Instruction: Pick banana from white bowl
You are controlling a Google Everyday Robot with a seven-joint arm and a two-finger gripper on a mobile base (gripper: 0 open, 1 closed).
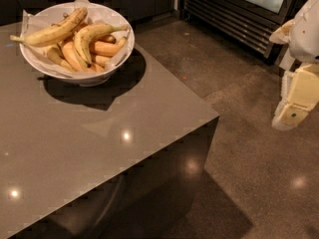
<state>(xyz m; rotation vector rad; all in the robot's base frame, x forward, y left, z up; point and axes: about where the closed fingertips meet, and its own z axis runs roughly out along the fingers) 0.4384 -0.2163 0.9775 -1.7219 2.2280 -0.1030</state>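
Note:
The white bowl (pixel 117 54), lined with crinkled white paper, stands at the far left of the dark counter. The strongly curved, speckled yellow banana (pixel 89 38) lies in the middle of the bowl, on top of the others. A longer, nearly straight banana (pixel 52 32) lies across the bowl's left side, and several shorter orange-toned bananas (pixel 107 49) lie beneath. My gripper (pixel 294 101) hangs at the right edge of the view, over the floor, far from the bowl and the counter.
The dark counter (pixel 99 143) has its corner at the right, with a drop to the speckled floor (pixel 249 173). A glass-door cabinet with a grille (pixel 234 14) stands at the back right.

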